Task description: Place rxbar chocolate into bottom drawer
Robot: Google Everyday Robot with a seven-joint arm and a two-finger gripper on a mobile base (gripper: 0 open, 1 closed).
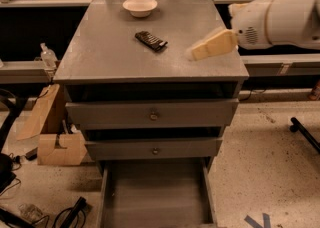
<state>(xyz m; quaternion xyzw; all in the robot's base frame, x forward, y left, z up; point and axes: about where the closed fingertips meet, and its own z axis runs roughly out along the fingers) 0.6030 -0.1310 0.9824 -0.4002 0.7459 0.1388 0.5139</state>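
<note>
We see the rxbar chocolate (151, 41) lying mid-counter (110, 59), with bare surface on every side and the white bowl (140, 6) behind it. The bottom drawer (155, 192) stands pulled out below. Our arm reaches in from the right. The hand (194, 53) hovers right of the bar, apart from it; it is spread wide open.

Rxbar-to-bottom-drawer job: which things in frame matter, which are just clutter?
Job: rxbar chocolate, on the cabinet top; bottom drawer, pulled open; gripper, over the top's right side, clear of the bar.
Clutter: white bowl, at the top's back edge; two upper drawers; cardboard box and bottle, left of the cabinet.
</note>
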